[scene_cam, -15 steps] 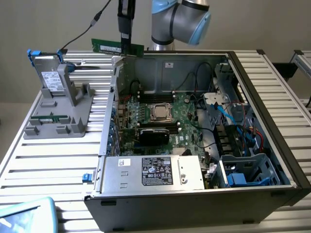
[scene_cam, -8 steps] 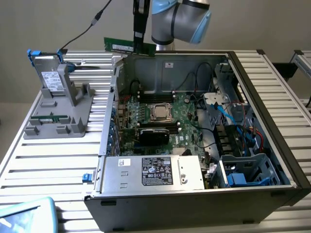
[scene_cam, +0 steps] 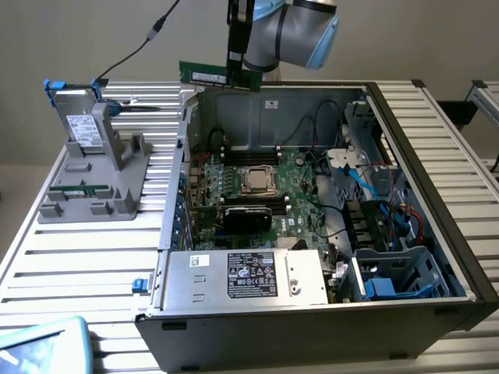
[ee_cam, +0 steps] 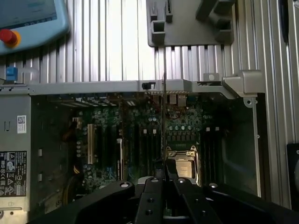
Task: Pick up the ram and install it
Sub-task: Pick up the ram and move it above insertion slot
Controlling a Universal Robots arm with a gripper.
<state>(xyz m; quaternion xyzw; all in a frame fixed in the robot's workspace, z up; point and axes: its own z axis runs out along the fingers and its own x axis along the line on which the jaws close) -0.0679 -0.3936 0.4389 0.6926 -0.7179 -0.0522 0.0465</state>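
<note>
The ram point(scene_cam: 204, 75) is a long thin green stick with a pale label. My gripper point(scene_cam: 236, 72) is shut on it near its middle and holds it level, high above the back-left wall of the open computer case point(scene_cam: 405, 125). In the wrist view the ram point(ee_cam: 163, 121) appears edge-on as a thin dark line running out from my gripper point(ee_cam: 163, 179). Beneath it lies the motherboard with the CPU socket point(ee_cam: 181, 163) and dark memory slots point(ee_cam: 212, 144) beside it. The CPU socket point(scene_cam: 256, 181) sits mid-board in the exterior view, with black memory slots point(scene_cam: 249, 156) just behind it.
A grey fixture point(scene_cam: 97, 179) with a boxy drive point(scene_cam: 78, 117) stands on the slatted table at the exterior view's left. The power supply point(scene_cam: 245, 276) fills the case's front. Cables and a drive cage point(scene_cam: 390, 273) crowd its right side. A teach pendant point(ee_cam: 28, 18) lies nearby.
</note>
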